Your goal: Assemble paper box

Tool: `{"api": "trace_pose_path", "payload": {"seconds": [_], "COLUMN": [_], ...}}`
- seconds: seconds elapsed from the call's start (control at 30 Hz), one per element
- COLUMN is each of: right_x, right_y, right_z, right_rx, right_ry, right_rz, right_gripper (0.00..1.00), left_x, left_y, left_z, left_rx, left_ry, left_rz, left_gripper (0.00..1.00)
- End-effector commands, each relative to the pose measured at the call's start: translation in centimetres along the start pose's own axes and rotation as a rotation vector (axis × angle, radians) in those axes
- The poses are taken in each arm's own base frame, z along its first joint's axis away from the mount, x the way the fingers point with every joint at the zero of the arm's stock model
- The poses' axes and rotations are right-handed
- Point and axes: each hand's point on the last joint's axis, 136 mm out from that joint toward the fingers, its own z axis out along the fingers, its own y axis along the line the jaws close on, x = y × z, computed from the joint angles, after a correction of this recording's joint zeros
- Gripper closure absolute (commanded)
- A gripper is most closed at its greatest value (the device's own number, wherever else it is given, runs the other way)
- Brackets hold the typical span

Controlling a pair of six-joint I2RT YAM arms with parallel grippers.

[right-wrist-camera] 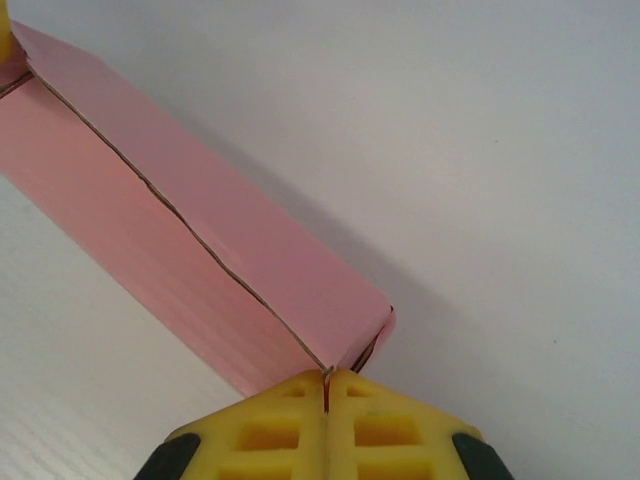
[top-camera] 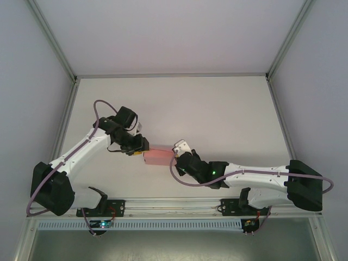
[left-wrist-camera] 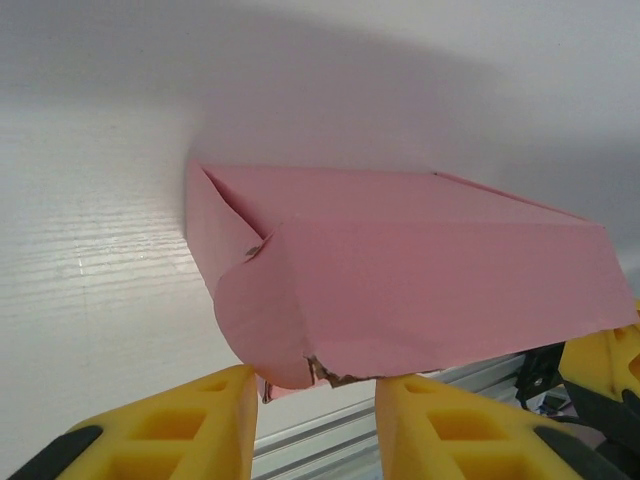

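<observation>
The pink paper box (top-camera: 159,158) is folded into a long flat box above the white table (top-camera: 217,114), between the two grippers. My left gripper (top-camera: 142,149) is at its left end. In the left wrist view that gripper (left-wrist-camera: 315,392) is open, its yellow fingers (left-wrist-camera: 215,415) just below the box (left-wrist-camera: 420,270), whose rounded end flap has a torn edge. My right gripper (top-camera: 176,156) is at the right end. It (right-wrist-camera: 327,378) is shut, tips against the near end corner of the box (right-wrist-camera: 200,250), where a seam runs along its length. Whether card is pinched between the tips is not clear.
An aluminium rail (top-camera: 174,204) runs along the near table edge by the arm bases and also appears behind the left fingers as a rail (left-wrist-camera: 330,432). White enclosure walls and frame posts (top-camera: 64,65) bound the table on three sides.
</observation>
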Motion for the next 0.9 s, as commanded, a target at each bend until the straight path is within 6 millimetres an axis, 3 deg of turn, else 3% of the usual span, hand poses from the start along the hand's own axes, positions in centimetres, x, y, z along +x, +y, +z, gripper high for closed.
{"api": "trace_pose_path", "payload": {"seconds": [0.0, 0.3, 0.67, 0.87], "right_x": [2.7, 1.1, -1.2, -1.0], "right_y": [0.9, -0.4, -0.3, 0.0], "right_z": [-0.1, 0.0, -0.3, -0.2], "right_rx": [-0.054, -0.036, -0.090, -0.104], "right_ry": [0.104, 0.103, 0.130, 0.151], "right_rz": [-0.047, 0.038, 0.108, 0.121], "right_gripper": [1.00, 1.00, 1.00, 1.00], "left_x": [1.2, 0.8, 0.9, 1.6], "left_y": [0.5, 3.2, 1.3, 1.4], "left_z": [0.0, -1.8, -1.0, -0.4], "left_rx": [-0.059, -0.266, -0.112, -0.116], "left_ry": [0.014, -0.074, -0.163, -0.188], "left_rz": [0.087, 0.207, 0.272, 0.307], "left_gripper": [0.64, 0.53, 0.49, 0.49]}}
